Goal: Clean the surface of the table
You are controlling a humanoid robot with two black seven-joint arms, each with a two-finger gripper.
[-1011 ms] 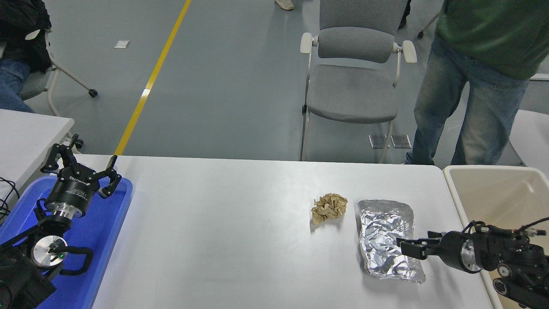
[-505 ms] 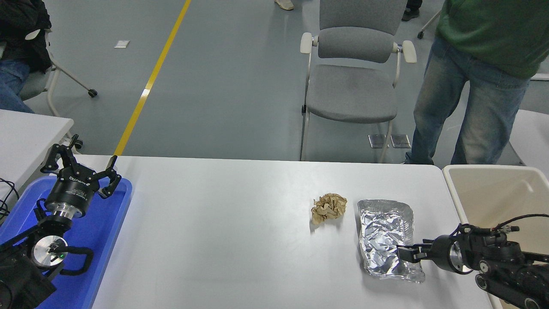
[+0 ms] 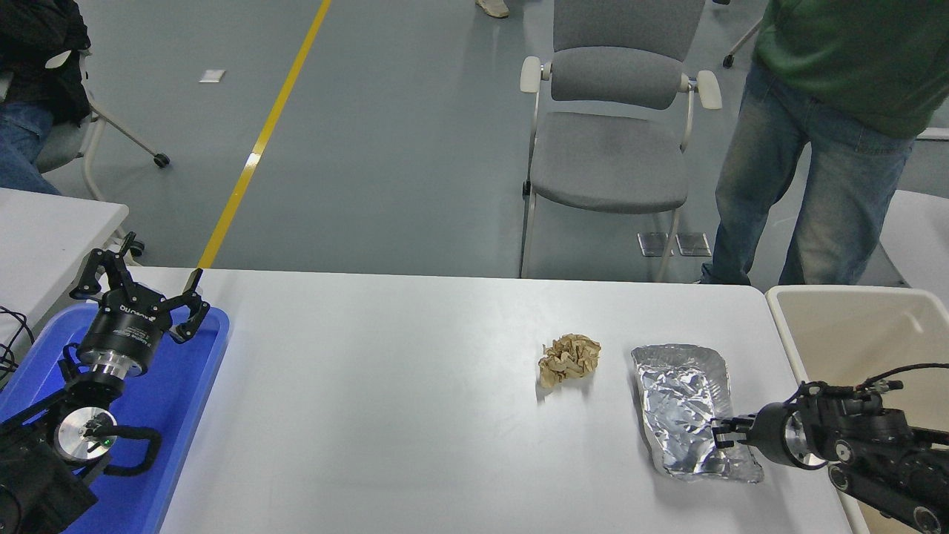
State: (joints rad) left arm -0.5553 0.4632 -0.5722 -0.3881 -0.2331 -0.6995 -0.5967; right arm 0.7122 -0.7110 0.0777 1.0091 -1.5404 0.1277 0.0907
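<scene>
The white-grey table surface (image 3: 371,386) fills the lower part of the head view. A crumpled brown paper ball (image 3: 569,358) lies right of its centre. A crinkled foil tray (image 3: 686,400) lies just right of the ball. My right gripper (image 3: 719,434) comes in from the lower right, low over the table. It is shut on the foil tray's near right rim. My left gripper (image 3: 141,289) is parked open at the lower left, above the blue tray.
A blue plastic tray (image 3: 185,393) sits at the table's left end. A beige bin (image 3: 852,334) stands off the right edge. A grey chair (image 3: 608,148) and a person in jeans (image 3: 815,185) are at the far side. A smaller white table (image 3: 44,230) stands far left.
My right gripper closed in on the foil tray's near rim, then drew back to the right. The foil tray slid right with it, away from the paper ball. The left arm has not moved.
</scene>
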